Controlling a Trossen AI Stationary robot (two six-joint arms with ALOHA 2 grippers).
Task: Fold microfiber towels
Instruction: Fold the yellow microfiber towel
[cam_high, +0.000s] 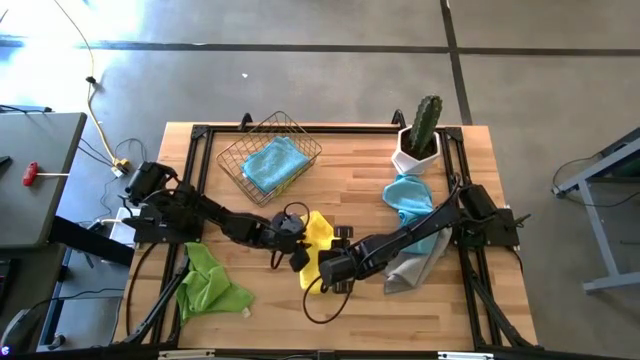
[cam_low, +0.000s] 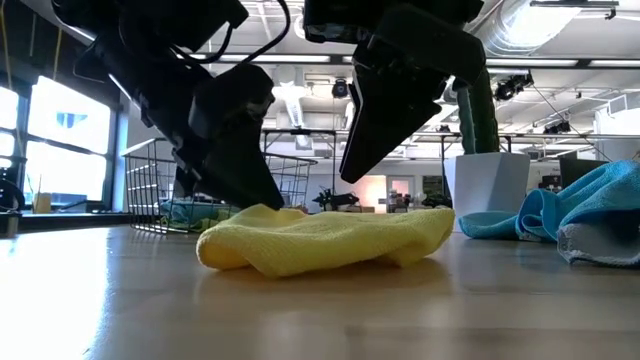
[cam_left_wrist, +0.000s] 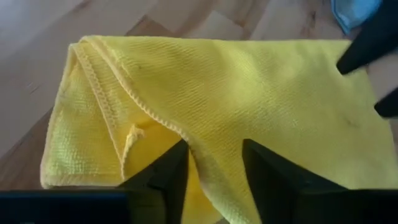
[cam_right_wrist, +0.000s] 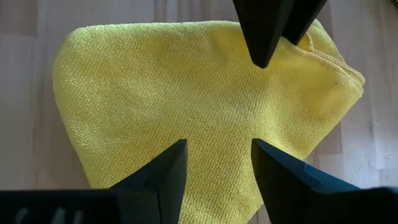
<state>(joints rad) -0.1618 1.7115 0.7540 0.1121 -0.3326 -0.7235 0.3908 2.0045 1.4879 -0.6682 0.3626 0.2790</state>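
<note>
— While we're hovering both grippers over the yellow towel (cam_high: 318, 240) mid-table, is the left gripper (cam_left_wrist: 214, 163) gripping?
— It's straddling a raised fold, jaws parted; the right gripper (cam_right_wrist: 219, 163) is gaping above flat cloth.
— We're risking the fold slipping out, dragging the towel crooked

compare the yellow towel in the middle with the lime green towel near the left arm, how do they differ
The yellow microfiber towel lies mid-table, partly folded over itself, with both grippers over it; the lime green microfiber towel lies crumpled near the table's front left edge, with nothing touching it. The yellow one forms a fairly compact layered shape, while the green one sprawls unevenly. Both are soft cloths resting on the wooden table, outside the wire basket.
</note>
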